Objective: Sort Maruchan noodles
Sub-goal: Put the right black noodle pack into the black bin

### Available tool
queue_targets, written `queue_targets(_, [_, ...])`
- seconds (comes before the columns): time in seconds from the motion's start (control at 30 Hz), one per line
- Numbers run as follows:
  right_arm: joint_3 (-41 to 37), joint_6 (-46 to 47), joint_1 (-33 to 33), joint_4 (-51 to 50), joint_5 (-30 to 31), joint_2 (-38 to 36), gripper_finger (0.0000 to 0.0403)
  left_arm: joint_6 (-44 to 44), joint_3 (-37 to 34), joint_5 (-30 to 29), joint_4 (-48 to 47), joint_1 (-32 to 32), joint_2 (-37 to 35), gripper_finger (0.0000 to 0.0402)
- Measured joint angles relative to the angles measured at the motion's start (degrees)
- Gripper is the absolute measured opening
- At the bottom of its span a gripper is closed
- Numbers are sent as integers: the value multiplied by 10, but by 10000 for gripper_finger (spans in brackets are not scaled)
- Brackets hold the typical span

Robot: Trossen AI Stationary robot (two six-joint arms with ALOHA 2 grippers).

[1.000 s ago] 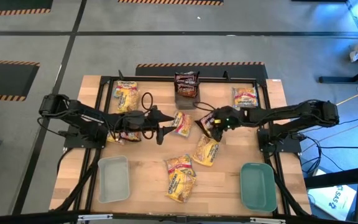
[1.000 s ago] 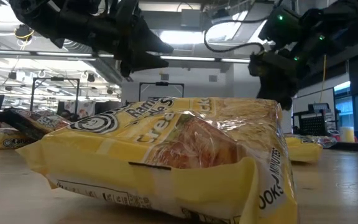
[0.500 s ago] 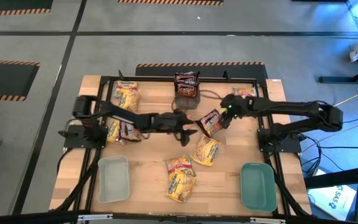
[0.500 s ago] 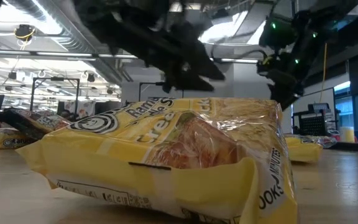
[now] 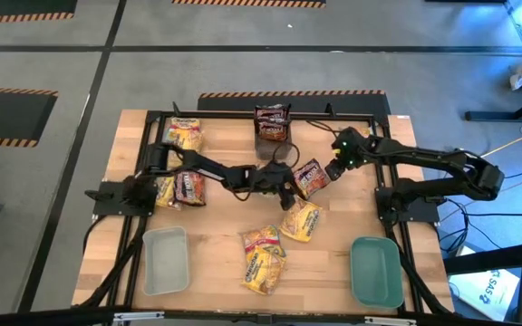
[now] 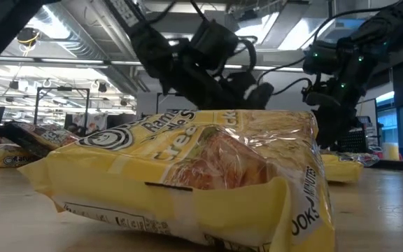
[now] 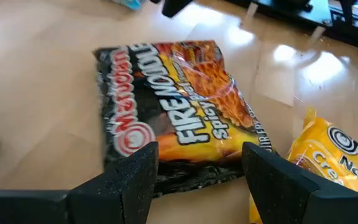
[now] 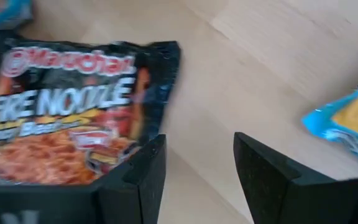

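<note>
Here, my left arm (image 5: 202, 169) lies stretched low from its base across to the middle of the table (image 5: 216, 237). Its left jaws stand released and empty, with bare wood between the fingers (image 7: 138, 177). The dark Maruchan Fire Noodle packet (image 5: 310, 176) lies flat on the table just ahead of them, apart from the tips. Its long axis runs slantwise, and from my left wrist it lies mostly across the gap rather than along it. A yellow packet (image 5: 301, 220) lies just beside it, on the side nearer the trays.

On the packet's far side, my right arm (image 5: 424, 161) reaches in from its base. The right jaws are also released, holding nothing, with the packet off to one side of them rather than between them. I judge both are near, but the left jaws face the packet more squarely. Closing there would mean easing forward and turning the wrist so the fingers straddle its short side.
</note>
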Motion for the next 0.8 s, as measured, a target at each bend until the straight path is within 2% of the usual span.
queue_targets(0.1, [0, -21, 0, 14, -16, 0, 172, 0, 9, 15, 1, 0, 11, 225])
queue_targets(0.3, [0, -30, 0, 38, 15, 0, 172, 4, 11, 15, 2, 0, 13, 225])
queue_targets(0.47, [0, -34, 0, 52, 15, 1, 179, 5, 11, 15, 2, 2, 13, 224])
queue_targets(0.57, [0, -43, 0, 55, -42, 1, 207, 18, 11, 15, 2, 2, 13, 224])
queue_targets(0.67, [0, -47, 0, 69, -113, 1, 257, 20, 11, 14, 2, 2, 13, 224])
queue_targets(0.8, [-4, -47, 0, 75, -113, 24, 322, 20, 11, 13, 1, 3, 13, 225])
